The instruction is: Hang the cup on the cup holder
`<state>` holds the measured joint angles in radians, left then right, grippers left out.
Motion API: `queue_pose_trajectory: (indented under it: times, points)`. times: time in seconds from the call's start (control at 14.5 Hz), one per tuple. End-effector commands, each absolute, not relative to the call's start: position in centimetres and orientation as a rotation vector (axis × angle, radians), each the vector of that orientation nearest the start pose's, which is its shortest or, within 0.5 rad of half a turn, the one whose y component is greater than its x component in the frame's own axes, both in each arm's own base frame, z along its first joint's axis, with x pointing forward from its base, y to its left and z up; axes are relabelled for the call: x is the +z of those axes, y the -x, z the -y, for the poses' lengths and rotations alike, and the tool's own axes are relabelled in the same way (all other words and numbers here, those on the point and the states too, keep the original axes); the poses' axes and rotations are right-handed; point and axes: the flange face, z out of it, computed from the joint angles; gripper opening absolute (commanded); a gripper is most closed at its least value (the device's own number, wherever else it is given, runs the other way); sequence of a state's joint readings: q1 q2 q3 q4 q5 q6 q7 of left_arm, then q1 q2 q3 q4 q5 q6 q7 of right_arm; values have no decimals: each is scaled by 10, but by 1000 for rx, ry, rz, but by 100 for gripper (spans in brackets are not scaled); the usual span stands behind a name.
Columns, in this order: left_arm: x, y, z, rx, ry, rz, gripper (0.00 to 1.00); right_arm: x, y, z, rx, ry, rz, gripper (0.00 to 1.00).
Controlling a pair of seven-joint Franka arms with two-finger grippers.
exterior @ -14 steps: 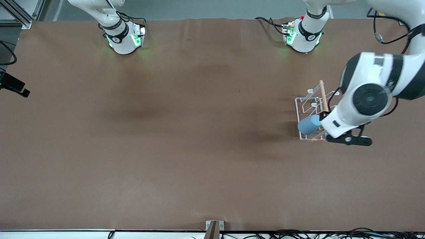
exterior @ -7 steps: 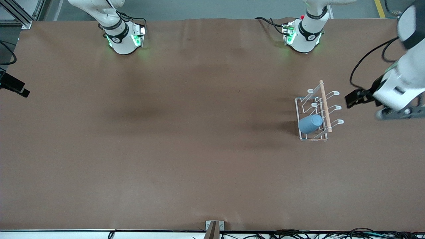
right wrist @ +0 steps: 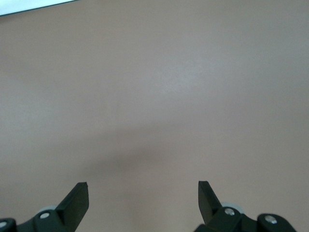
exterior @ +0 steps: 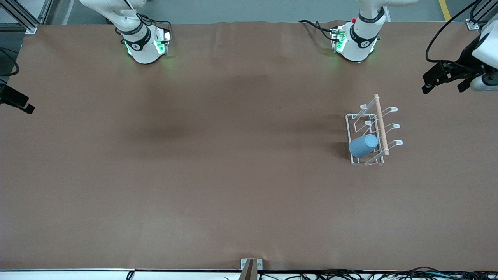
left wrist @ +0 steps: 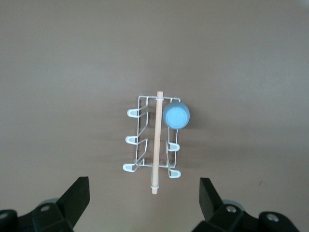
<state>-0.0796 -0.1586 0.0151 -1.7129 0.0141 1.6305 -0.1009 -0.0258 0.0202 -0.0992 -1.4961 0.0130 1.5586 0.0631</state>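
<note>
The blue-grey cup (exterior: pixel 363 145) sits tilted on a prong of the white wire cup holder (exterior: pixel 347 128), in the row toward the right arm's end, at the prong nearest the front camera. The holder's wooden rod (exterior: pixel 379 120) runs along its top. My left gripper (exterior: pixel 445 83) is open and empty, up in the air over the table toward the left arm's end, apart from the holder. In the left wrist view the cup (left wrist: pixel 176 115), the holder (left wrist: pixel 138 145) and my open left gripper (left wrist: pixel 143 188) all show. My right gripper (right wrist: pixel 143 188) is open over bare table.
The brown table cover (exterior: pixel 218 163) spreads wide around the holder. The two arm bases (exterior: pixel 144 46) (exterior: pixel 355 44) stand at the table's edge farthest from the front camera. A black device (exterior: pixel 15 102) sits at the right arm's end. A small bracket (exterior: pixel 251 266) stands at the near edge.
My left gripper has let go of the cup and pulled up and away from the holder toward the left arm's end. The cup stays on its prong.
</note>
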Motion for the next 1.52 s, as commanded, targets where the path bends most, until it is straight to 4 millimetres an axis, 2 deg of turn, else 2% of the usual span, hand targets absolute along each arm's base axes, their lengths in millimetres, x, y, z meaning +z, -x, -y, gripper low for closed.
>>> queue_pose_trajectory:
  times: [0.0, 0.14, 0.28, 0.41, 0.69, 0.83, 1.17, 1.45]
  points:
    - [663, -533, 33, -188, 3136, 31, 100, 652, -552, 68, -70, 3117, -282, 100]
    - [668, -548, 34, -160, 3132, 32, 100, 652, -552, 68, -73, 3117, -282, 100]
    - [668, -551, 30, -121, 3135, 44, 100, 652, -552, 68, -73, 3117, -280, 100]
    - [665, -549, 28, -94, 3141, 77, 100, 652, -553, 66, -73, 3118, -275, 100]
    - [654, -538, 43, -33, 3133, 61, 100, 652, -552, 66, -70, 3118, -275, 100]
    - [656, -535, 41, -45, 3133, 70, 100, 652, -552, 66, -70, 3118, -275, 100]
    - [657, -543, 35, -117, 3133, 123, 100, 651, -552, 67, -66, 3118, -275, 100]
    - [646, -534, 33, -143, 3135, 127, 100, 649, -550, 68, -30, 3117, -277, 100]
